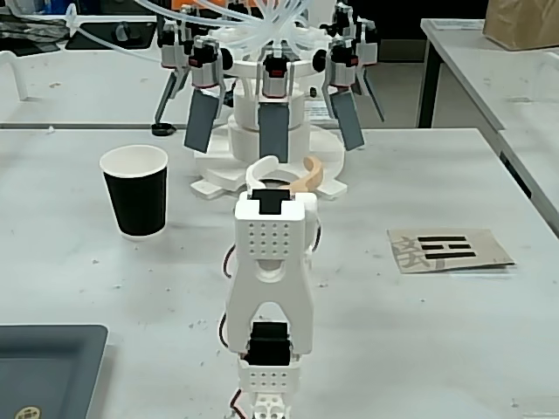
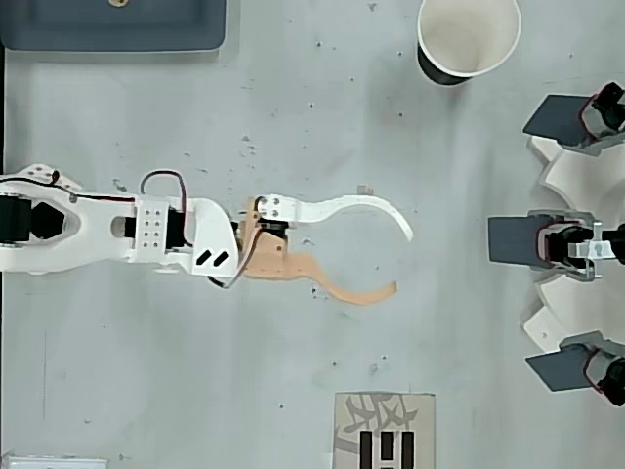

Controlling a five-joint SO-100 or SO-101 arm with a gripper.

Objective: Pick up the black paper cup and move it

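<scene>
**Tool open and empty, cup standing apart**

Seen from above: tool [image 2: 402, 262] slightly open over the bare counter [image 2: 293, 127], one white curved finger [image 2: 366, 205] and one tan curved finger [image 2: 356, 290], nothing between them. Stretched out from the left edge of the overhead view, the white arm [image 2: 107, 230], with red and black wires at its joints.

Well apart from the tool, toward the top of the overhead view and a bit further out than the fingertips: the black paper cup [image 2: 467, 39], upright, mouth open, white inside, empty. In the fixed view, cup [image 1: 135, 190] to the left of the arm, standing on the counter, not touched by anything.

Straight ahead of the open fingers, at the right edge of the overhead view: a white machine [image 2: 571, 244] with dark flat paddles pointing toward the tool. In the fixed view, placed behind the tool, with clear tubes on top.

Below the tool in the overhead view: a card [image 2: 384, 435] with black bars and a printed character, flat on the counter. Far behind the tool, near the top left corner of the overhead view: a dark grey tray [image 2: 112, 27].
</scene>
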